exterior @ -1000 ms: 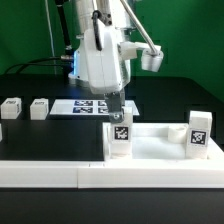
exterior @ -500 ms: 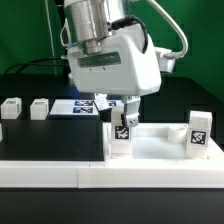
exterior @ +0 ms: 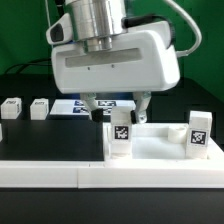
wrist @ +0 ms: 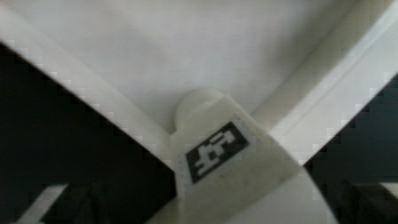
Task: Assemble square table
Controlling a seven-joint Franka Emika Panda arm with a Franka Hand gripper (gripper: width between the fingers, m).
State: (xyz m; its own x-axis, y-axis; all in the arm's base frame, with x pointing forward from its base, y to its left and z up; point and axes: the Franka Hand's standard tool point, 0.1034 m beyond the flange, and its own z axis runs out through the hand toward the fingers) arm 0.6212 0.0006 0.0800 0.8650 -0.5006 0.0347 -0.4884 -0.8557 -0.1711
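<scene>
The white square table slab (exterior: 160, 141) lies on the exterior view's right, with one tagged leg (exterior: 121, 136) upright at its near-left corner and another (exterior: 199, 133) at the right corner. My gripper (exterior: 116, 104) hangs just above the left leg, open, with one finger (exterior: 89, 103) on each side and nothing in it. In the wrist view the leg (wrist: 217, 150) with its tag stands at the slab's corner (wrist: 196, 45), centred below me. Two loose legs (exterior: 11, 107) (exterior: 38, 108) lie at the far left.
The marker board (exterior: 72, 106) lies behind the gripper. A long white rail (exterior: 55, 170) runs along the front of the black table, against the slab.
The hand has turned, now filling the upper frame. Its fingers, close together at the left leg before, now stand wide apart above it.
</scene>
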